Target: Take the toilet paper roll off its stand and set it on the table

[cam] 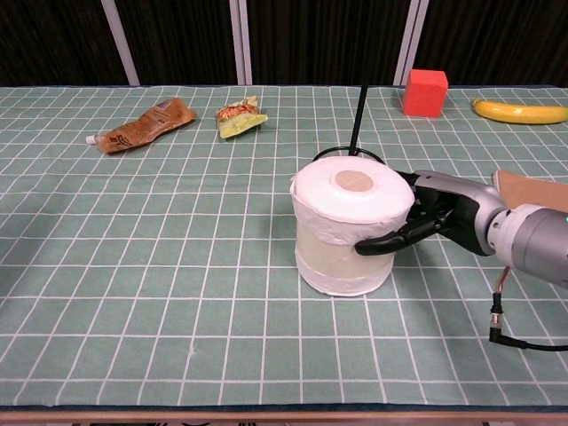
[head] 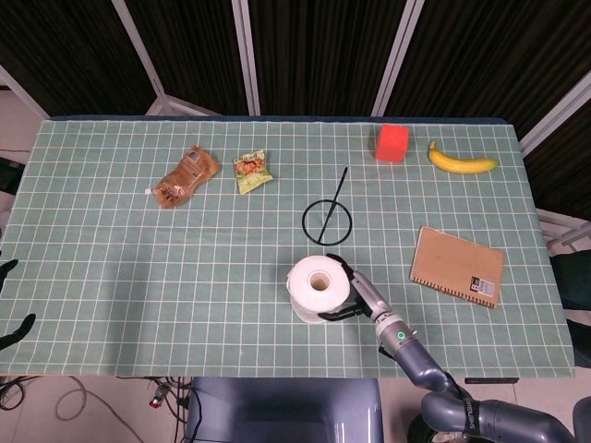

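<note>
Right hand (cam: 424,224) grips roll (cam: 348,222), already off the stand (head: 327,218) behind it, seemingly resting on table (cam: 160,266); only release left. Left hand at far left edge.

A green checked table (head: 111,268) carries a toilet roll (head: 318,288) upright near its front edge, behind it a black ring stand (head: 327,220); brown pouch (head: 186,175) and snack packet (head: 253,171) back left; red cube (head: 391,142) and banana (head: 461,162) back right; notebook (head: 458,265) right.

The white toilet paper roll (cam: 348,222) is being held upright on the green checked tablecloth (cam: 177,266), just before the black wire stand (head: 327,220), by the right hand (cam: 426,217).
</note>
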